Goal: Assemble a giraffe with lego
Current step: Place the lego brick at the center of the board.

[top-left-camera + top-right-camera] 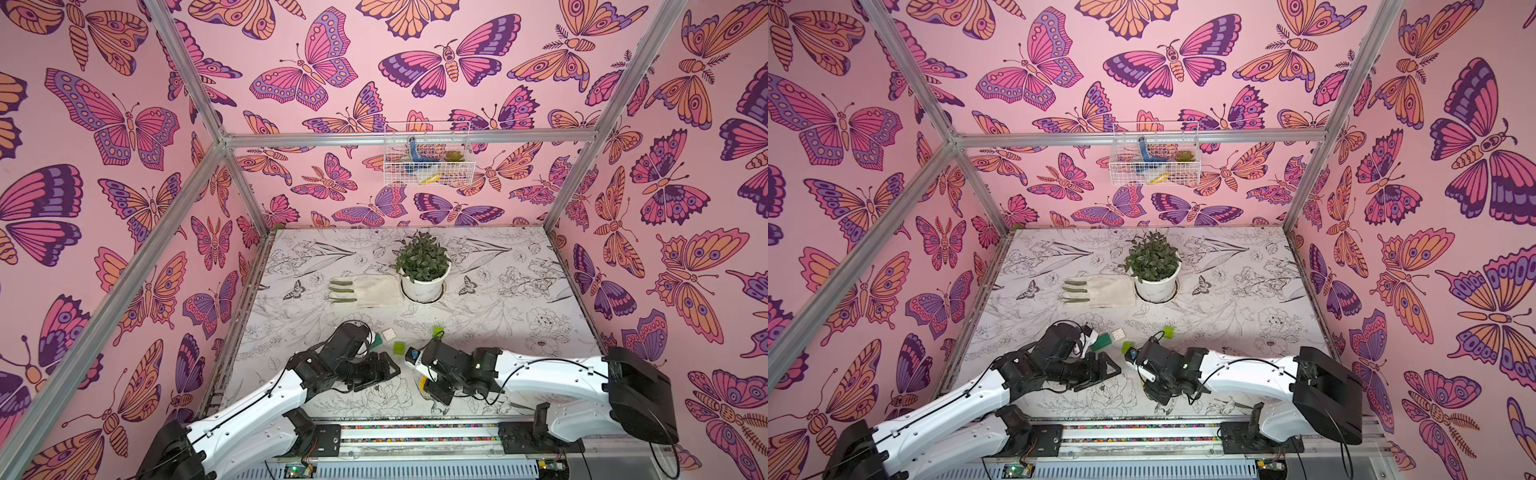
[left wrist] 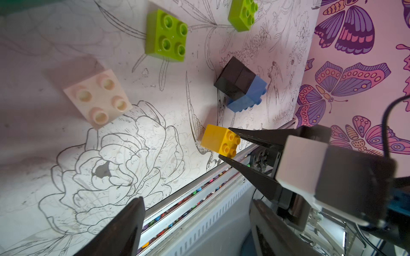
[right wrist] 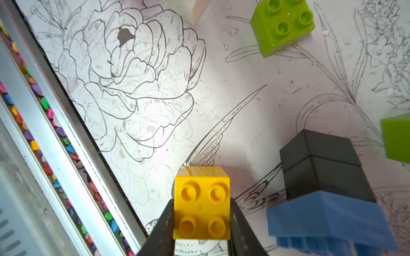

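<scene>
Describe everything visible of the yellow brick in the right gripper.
The yellow brick is a small square block of glossy plastic, four round studs on one face, joined to nothing. The right gripper is shut on it, black fingers pressing two opposite sides, studs facing toward the wrist. Whether it touches the table is unclear.

A potted plant is set at the back middle of the table, with a glove laid just to its left. A wire basket is hung on the back wall above them. Loose bricks are scattered at the near middle, between the two arms. One brick is held between the jaws of the right gripper, near a stack of joined bricks.
</scene>
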You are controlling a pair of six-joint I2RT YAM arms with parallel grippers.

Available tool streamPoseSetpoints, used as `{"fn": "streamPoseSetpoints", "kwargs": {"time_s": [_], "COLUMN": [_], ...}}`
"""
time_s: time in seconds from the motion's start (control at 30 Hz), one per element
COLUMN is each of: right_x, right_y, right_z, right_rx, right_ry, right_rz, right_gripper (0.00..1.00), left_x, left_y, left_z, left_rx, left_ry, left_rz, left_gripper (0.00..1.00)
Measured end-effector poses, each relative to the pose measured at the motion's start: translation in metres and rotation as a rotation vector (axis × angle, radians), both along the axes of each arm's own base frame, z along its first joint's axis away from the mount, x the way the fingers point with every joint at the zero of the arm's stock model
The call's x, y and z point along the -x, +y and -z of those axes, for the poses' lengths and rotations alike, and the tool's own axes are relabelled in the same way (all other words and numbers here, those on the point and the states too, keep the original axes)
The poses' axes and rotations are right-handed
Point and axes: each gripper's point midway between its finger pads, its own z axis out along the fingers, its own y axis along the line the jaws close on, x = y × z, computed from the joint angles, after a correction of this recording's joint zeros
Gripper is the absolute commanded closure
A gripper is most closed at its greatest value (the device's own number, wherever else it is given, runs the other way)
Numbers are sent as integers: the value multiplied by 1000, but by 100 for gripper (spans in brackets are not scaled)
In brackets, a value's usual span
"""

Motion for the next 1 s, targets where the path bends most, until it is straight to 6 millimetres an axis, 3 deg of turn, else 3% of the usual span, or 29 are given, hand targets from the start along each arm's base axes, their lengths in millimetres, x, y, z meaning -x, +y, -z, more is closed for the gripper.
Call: {"fn": "streamPoseSetpoints", "kwargs": {"time_s": [0.27,0.5,0.7,1.0], "right_x": [-3,2,4,5], "right_y": [3,-7,-9,-10], "right_z": [-1,0,-1,1], "right_rx": [-27,-34,-44,-46], "right_ry": [-15,-13,-7,8], "right_rz": [21,22,21,45], "right_gripper": [68,69,67,57], "left_x": [1,-1,-4,-6], "left_y": [8,10,7,8], "left_z": [8,18,15,11], "left_rx": [-57,-89,-84,-75], "left_ry": [7,33,22,12], "left_rz": [-3,-3,2,-6], "left_gripper": [20,20,20,20]}}
